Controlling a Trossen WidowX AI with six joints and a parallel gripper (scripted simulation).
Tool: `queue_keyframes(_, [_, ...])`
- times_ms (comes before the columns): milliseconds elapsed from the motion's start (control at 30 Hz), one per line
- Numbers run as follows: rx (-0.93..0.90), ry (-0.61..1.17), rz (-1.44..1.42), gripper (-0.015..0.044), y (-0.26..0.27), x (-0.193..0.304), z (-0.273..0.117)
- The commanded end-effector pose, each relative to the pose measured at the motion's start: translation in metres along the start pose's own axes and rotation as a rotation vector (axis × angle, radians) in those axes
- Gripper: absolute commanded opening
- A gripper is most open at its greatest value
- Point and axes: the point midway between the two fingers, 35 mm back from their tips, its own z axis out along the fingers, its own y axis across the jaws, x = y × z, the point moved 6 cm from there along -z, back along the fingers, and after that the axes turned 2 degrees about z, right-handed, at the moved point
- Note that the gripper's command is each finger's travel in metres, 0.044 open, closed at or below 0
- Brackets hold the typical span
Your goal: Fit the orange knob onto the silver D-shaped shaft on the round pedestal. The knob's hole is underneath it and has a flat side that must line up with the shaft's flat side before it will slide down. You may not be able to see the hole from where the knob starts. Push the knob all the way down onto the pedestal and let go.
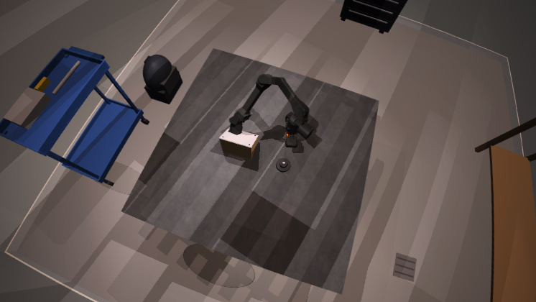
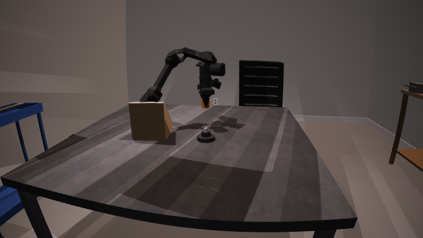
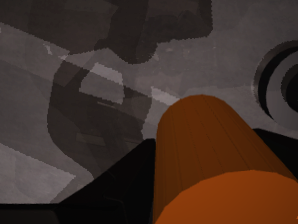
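Observation:
The orange knob (image 1: 287,134) (image 2: 203,103) (image 3: 210,150) is upright between the fingers of my gripper (image 2: 205,103) (image 3: 201,143), which is shut on it. It hangs well above the table. The dark round pedestal (image 1: 278,167) (image 2: 206,138) (image 3: 274,97) stands on the table, nearer to the exterior view than the knob, and partly shows at the wrist view's right edge. The short silver shaft (image 1: 284,162) (image 2: 205,129) sticks up from its middle. Knob and shaft are apart. The knob's underside and hole are hidden, and I cannot tell which way the shaft's flat faces.
The arm's base stands on a box (image 1: 238,148) (image 2: 149,120) with a white top, left of the pedestal. Shadows fall across the dark table (image 1: 210,187) (image 2: 236,188). A blue cart (image 1: 90,139) stands off the table to the left, and a black drawer cabinet (image 2: 261,85) stands behind.

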Motion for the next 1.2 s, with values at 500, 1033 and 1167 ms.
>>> queue_keyframes(500, [0.008,0.001,0.008,0.0,-0.062,0.002,0.018])
queue_keyframes(1033, [0.006,0.001,0.004,0.0,-0.109,0.01,0.036])
queue_keyframes(1167, [0.005,-0.001,-0.002,0.0,-0.12,0.013,0.04])
